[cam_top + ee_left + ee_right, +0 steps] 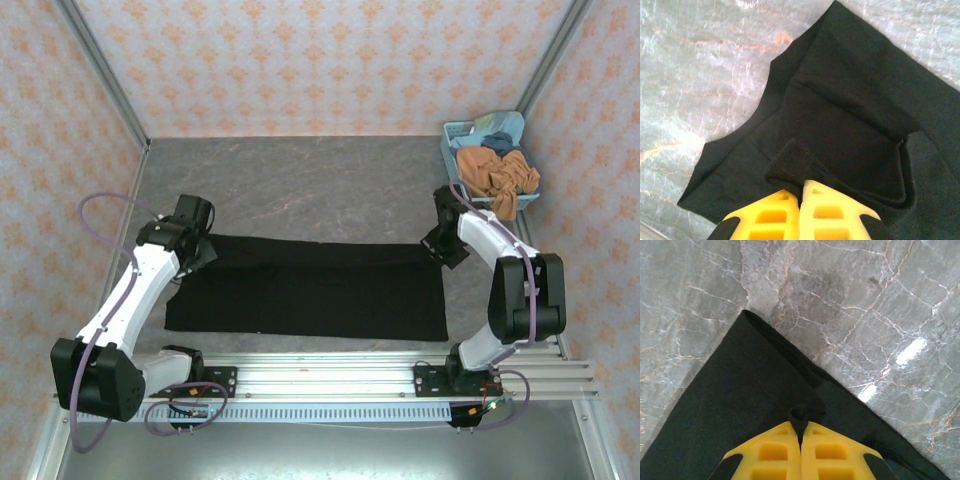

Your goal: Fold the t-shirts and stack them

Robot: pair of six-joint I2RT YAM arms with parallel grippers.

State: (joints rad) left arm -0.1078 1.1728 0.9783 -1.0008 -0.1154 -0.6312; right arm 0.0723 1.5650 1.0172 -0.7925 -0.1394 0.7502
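Pinching the black t-shirt [310, 290] at its far corners, the left gripper [800, 186] and right gripper [801, 429] stand pressed together on cloth; its far edge is lifted off the table [300, 180], other shirts [500, 172] heaped in the corner basket [449, 140].

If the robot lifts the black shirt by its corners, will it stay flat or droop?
Probably droopy: the black shirt bunches and curls where the left gripper pinches it. With the right gripper pinching the other corner, its middle would likely sag. It looks thin, so probably light.
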